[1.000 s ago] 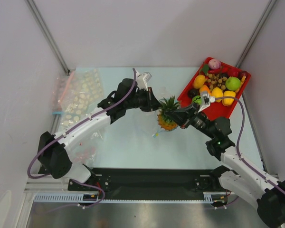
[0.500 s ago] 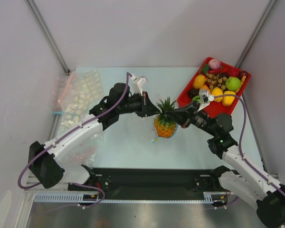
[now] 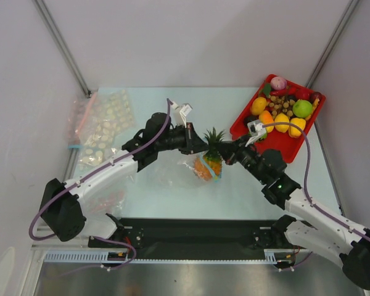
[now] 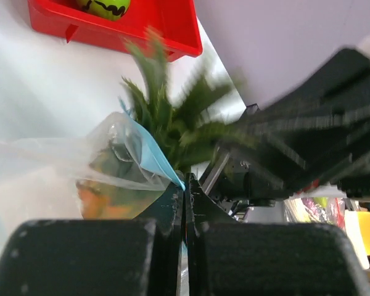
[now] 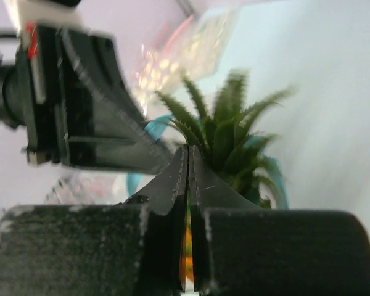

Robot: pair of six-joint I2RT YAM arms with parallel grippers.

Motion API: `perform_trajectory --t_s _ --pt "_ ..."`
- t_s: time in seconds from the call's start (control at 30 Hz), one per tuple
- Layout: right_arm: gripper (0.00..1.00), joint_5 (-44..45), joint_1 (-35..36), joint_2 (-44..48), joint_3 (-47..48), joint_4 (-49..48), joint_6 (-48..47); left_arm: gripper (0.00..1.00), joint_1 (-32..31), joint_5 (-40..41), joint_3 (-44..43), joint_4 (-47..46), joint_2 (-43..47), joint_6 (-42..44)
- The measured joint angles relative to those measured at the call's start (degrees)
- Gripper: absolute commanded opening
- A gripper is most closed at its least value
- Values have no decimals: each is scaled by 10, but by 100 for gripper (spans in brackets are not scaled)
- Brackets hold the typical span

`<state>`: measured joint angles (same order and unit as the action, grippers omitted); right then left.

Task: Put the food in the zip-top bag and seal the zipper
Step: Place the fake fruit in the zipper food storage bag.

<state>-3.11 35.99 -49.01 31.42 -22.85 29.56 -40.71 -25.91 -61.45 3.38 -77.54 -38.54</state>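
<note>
Pineapple [image 3: 213,151] in zip-top bag [image 3: 177,172]; left gripper [image 4: 185,189] seemingly pinches zipper [image 4: 153,153].

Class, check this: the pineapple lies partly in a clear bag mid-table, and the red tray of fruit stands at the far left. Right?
Not quite: the tray stands at the far right, as the top view shows. The pineapple does lie partly in the clear bag mid-table.

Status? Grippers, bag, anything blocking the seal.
Left gripper shut on the zipper. Right gripper shut at the pineapple's leaves. Pineapple body inside, leaves sticking out through the mouth; unsealed.
</note>
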Motion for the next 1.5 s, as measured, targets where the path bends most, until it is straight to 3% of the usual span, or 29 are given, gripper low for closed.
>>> perform_trajectory --t_s 0.17,0.47,0.57,0.6,0.87,1.0,1.27,1.37,1.5 --pt "0 9 77 -33 0 -6 -73 0 8 2 14 -5 -5 -5" --pt "2 16 97 -58 2 -10 -105 0 23 7 30 -26 -5 -4" --pt "12 33 97 -67 10 -2 -108 0 23 7 35 -41 -12 -3" --pt "19 38 97 -71 12 -1 -108 0 23 7 35 -47 -19 0" --pt "21 62 94 -147 13 13 -96 0 24 33 34 -56 -121 30" --pt "48 63 89 -174 19 34 -86 0 28 37 17 -54 -164 40" --pt "71 73 87 -134 46 82 -83 0 43 43 1 -54 -181 47" --pt "72 74 87 -98 46 98 -82 0 48 46 1 -54 -182 48" --pt "60 87 87 -62 56 147 -73 0 49 48 1 -54 -182 52"
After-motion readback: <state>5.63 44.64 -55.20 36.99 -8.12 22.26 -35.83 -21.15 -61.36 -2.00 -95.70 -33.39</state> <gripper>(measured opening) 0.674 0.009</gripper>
